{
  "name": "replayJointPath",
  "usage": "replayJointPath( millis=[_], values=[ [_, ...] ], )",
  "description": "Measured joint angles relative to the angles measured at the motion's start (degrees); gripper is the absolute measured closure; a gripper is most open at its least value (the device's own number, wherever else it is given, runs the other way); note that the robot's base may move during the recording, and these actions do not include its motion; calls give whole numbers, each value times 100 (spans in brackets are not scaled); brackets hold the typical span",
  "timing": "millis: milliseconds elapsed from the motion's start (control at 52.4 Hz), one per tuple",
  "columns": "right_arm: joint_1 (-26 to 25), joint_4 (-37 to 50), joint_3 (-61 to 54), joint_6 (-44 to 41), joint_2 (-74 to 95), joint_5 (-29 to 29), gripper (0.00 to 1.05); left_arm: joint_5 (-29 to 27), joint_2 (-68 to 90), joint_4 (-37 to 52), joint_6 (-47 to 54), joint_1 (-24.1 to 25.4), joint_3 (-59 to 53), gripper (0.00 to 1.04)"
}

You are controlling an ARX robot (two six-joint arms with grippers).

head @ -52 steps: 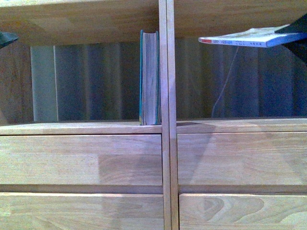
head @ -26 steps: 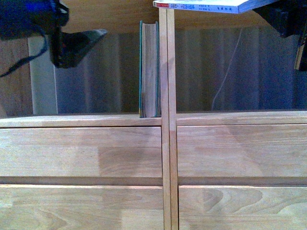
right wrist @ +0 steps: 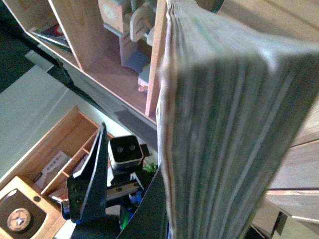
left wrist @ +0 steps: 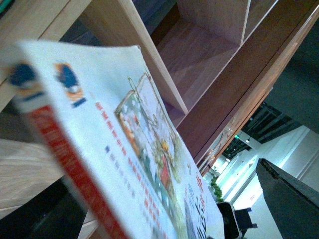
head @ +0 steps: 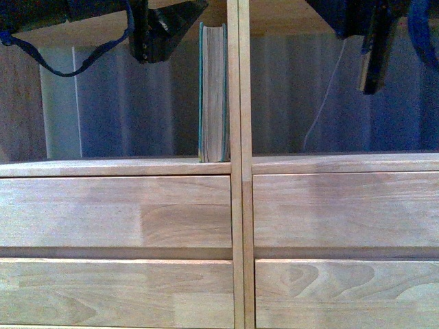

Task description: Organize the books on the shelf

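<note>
teal hardback parked upright, paperback up in the right arm

the teal hardback [head: 214, 92] stands on the surface of the shelf [head: 237, 205]'s left compartment, tight against the centre divider. its long axis is vertical and its cream page edges face the camera.

the white paperback [left wrist: 124, 149] is up in the air in front of the shelf. its cover is tilted across the left wrist view and its page edges fill the right wrist view.

the right gripper [head: 367, 41] seems clamped on it, jaws hidden behind the pages.

the left gripper [head: 164, 31] hangs top left, well clear of the hardback. can't tell how its jaws stand.
</note>
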Motion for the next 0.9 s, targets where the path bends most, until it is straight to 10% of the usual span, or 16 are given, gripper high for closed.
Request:
replayJointPath(
  millis=[153, 478, 898],
  values=[
    [184, 11, 33, -61, 7, 37, 97, -20, 17, -2, 26, -50, 0, 8],
    [251, 33, 87, -175, 33, 72, 97, -212, 17, -35, 155, -107, -2, 50],
    [151, 190, -48, -219, 31, -22, 38, -619, -107, -46, 254, 109, -37, 98]
  ],
)
